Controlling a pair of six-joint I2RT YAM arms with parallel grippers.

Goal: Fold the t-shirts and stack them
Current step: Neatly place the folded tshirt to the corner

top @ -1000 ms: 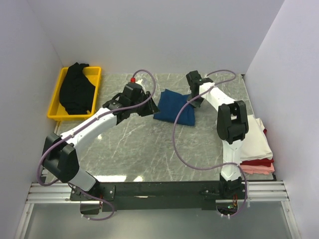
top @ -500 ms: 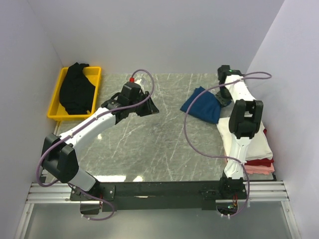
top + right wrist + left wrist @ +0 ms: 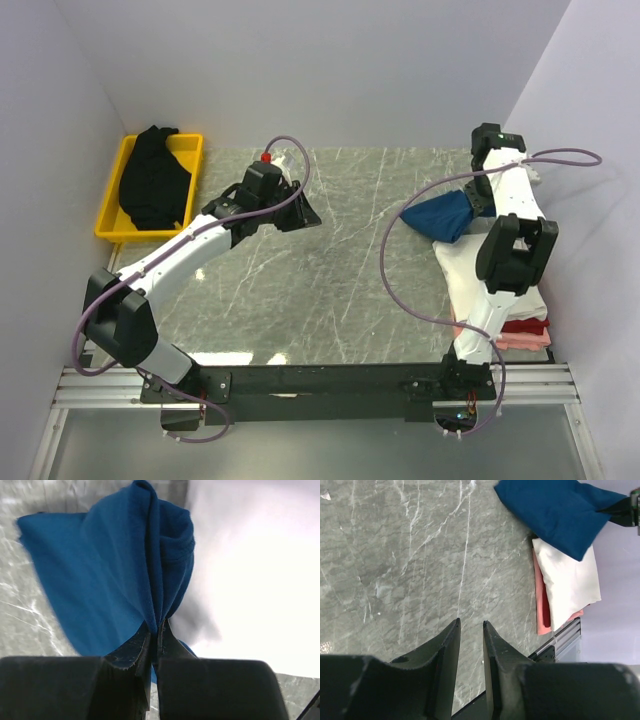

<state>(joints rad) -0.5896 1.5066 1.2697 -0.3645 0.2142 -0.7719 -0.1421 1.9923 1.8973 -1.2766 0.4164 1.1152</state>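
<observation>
Gripper (image 3: 154, 627) of the right arm is pinching a bunched fold of the dark blue t-shirt (image 3: 440, 215) - its fingers are pressing together on the cloth. The shirt is hanging at the far left corner of the folded stack (image 3: 480, 270), partly overlapping the white top layer and partly above the counter (image 3: 340, 280). Left gripper (image 3: 470, 630) is hovering well left of the stack, fingers nearly together, holding nothing. Farther left of the stack, the black t-shirt (image 3: 152, 180) is lying in the yellow tray (image 3: 190, 146).
</observation>
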